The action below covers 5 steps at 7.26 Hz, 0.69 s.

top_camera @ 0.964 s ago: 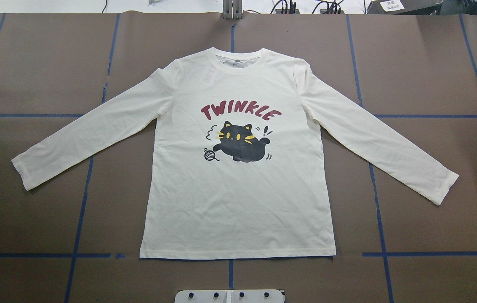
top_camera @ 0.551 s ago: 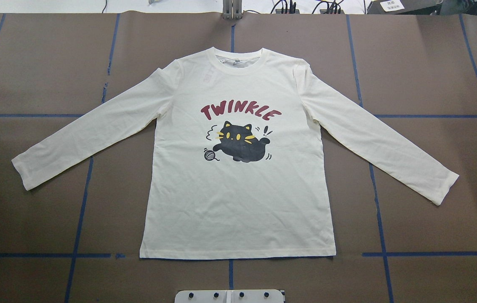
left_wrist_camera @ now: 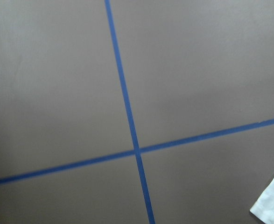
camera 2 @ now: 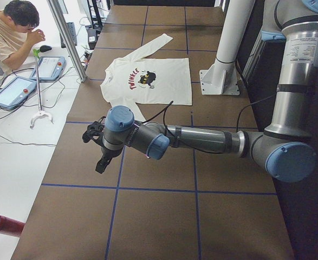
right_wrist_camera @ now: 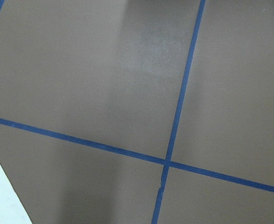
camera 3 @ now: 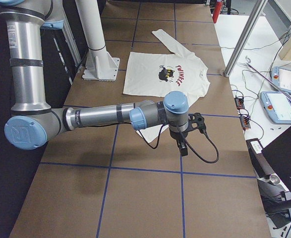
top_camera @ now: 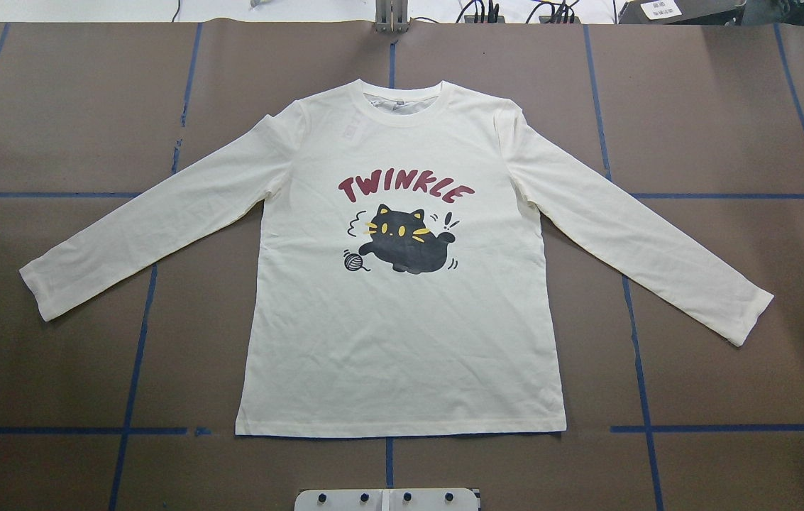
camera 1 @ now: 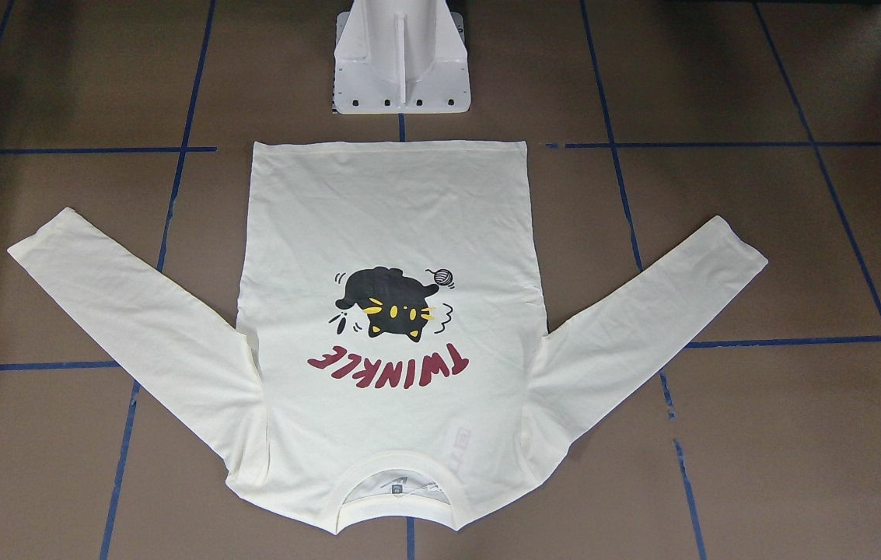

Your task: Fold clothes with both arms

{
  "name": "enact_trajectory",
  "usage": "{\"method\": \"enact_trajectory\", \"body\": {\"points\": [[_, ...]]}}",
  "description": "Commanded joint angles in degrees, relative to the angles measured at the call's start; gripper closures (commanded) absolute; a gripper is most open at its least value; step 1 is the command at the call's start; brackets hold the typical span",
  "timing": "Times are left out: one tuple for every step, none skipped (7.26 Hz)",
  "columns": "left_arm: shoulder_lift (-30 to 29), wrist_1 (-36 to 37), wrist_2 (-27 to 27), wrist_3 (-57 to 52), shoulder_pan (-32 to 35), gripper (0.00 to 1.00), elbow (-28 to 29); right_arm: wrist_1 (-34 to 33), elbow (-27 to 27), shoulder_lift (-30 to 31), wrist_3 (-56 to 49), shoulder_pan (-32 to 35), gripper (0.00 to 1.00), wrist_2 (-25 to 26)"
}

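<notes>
The shirt lies flat and print-up at mid-table, collar away from the robot, sleeves spread. Both arms hover beyond the cuffs. The left gripper and right gripper show only in the side views, so I cannot tell whether either is released or clenched. The risks I see: a shallow pinch could slip off thin cloth, and arms lifting unevenly would skew the fold
</notes>
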State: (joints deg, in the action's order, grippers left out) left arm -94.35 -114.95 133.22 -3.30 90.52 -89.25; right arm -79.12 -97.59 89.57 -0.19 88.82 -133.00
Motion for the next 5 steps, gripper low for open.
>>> {"method": "enact_trajectory", "body": {"points": [[-0.13,-3.35,0.11,-0.04,0.01,0.00,2.33,10.18,-0.23,3.84,8.81,-0.84,0.00,-2.95],[-0.13,-3.44,0.11,-0.04,0.01,0.00,2.24,18.13,-0.41,6.12,19.85,-5.11,0.00,-3.57],[-0.04,-3.44,0.11,-0.04,0.01,0.00,2.15,26.74,-0.32,7.19,33.71,-10.81,0.00,-1.58],[-0.04,-3.44,0.11,-0.04,0.01,0.00,2.06,34.40,-0.15,10.16,42.99,-17.30,0.08,2.96],[-0.04,-3.44,0.11,-0.04,0.01,0.00,1.98,38.04,-0.06,11.14,51.43,-23.02,0.21,8.41]]}}
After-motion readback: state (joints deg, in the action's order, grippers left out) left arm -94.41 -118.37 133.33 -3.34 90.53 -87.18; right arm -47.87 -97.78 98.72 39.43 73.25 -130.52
